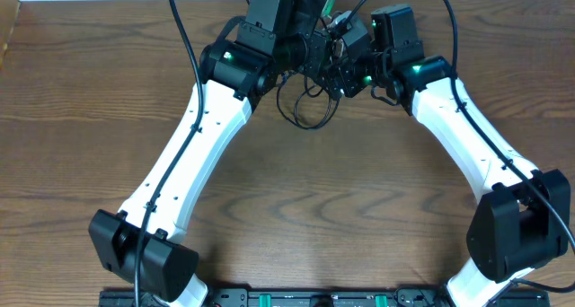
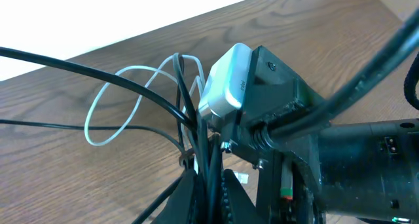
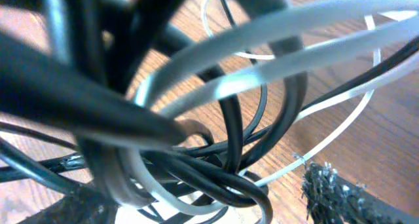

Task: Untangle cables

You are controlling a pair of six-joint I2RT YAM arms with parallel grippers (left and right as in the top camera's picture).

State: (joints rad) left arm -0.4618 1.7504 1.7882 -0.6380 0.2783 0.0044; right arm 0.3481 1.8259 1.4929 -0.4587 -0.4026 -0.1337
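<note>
Upper centre: left end effector point(image 2: 206, 191) is clamping the tangled cables point(image 3: 230, 129); the right end effector is wide open.

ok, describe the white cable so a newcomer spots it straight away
Go to the far middle of the wooden table, where the cables hang in a tangled bundle. The white cable threads through that bundle and, in the left wrist view, loops out to the left above the wood. It is the only pale cord; every strand around it is black.
</note>
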